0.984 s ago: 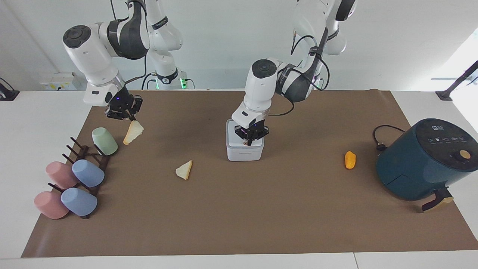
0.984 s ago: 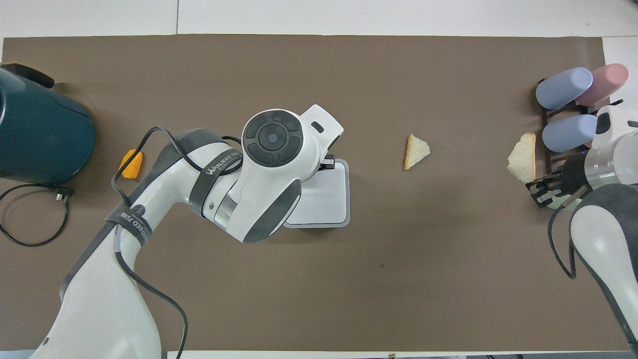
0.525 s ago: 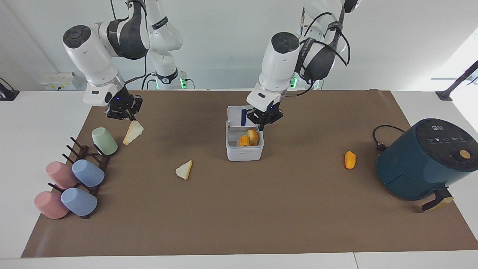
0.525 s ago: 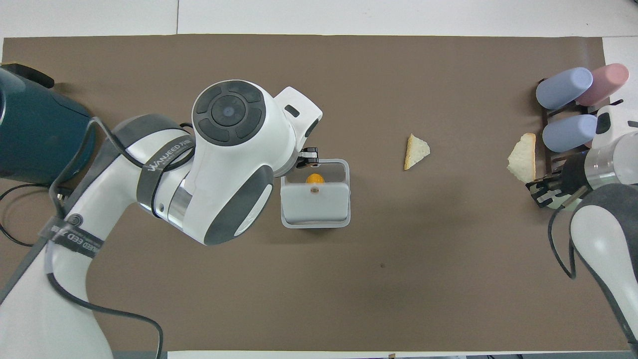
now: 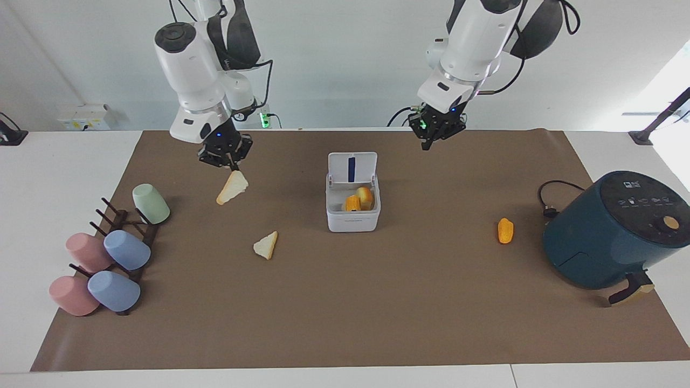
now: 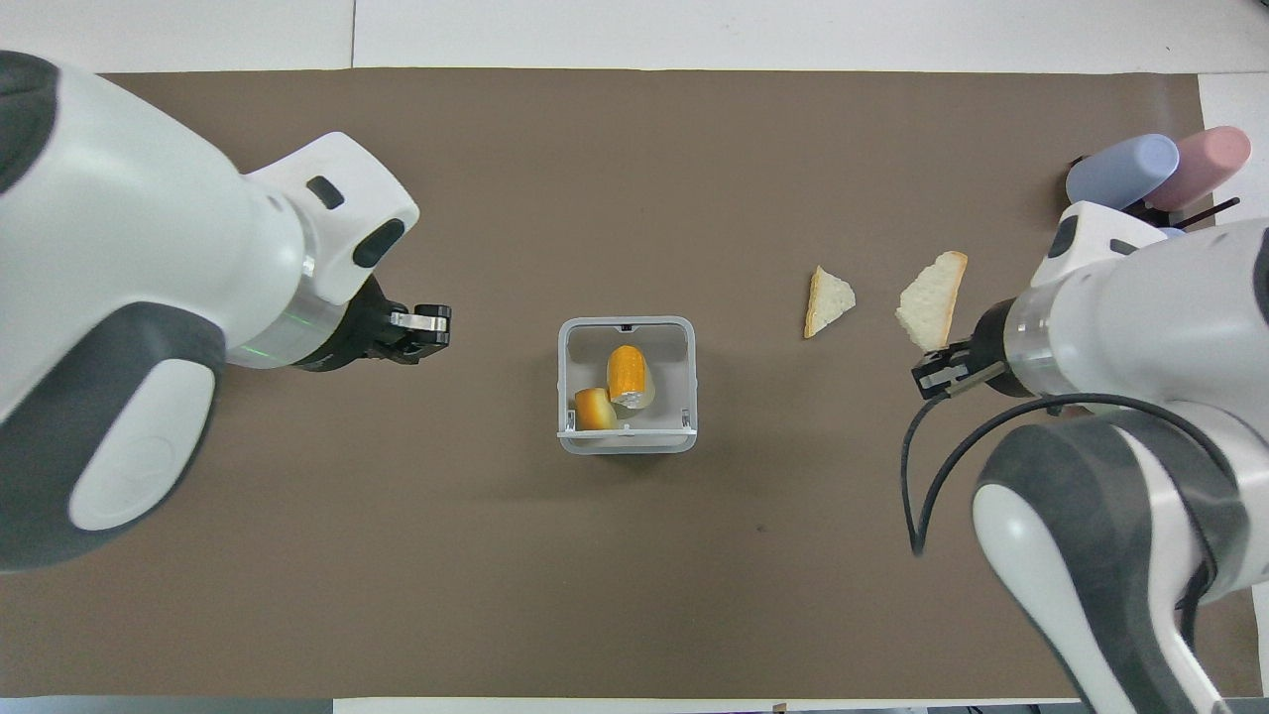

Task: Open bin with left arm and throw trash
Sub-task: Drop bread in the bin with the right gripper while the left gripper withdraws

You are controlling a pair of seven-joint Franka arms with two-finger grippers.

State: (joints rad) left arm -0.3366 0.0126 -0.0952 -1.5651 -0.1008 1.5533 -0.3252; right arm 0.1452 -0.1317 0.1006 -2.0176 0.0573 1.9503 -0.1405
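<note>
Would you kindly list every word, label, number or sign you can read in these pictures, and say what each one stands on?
No text can be read.
Air fryer: white logo and icons on its top panel, too small to read.
Bin: a faint mark on its outer wall, too small to read; the blue stripe inside its lid is plain.
Both arms: any lettering is illegible.

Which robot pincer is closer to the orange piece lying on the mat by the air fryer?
The left pincer, raised above the mat between the open bin and the orange piece. The right pincer, holding a bread piece, is past the bin toward the cups.
</note>
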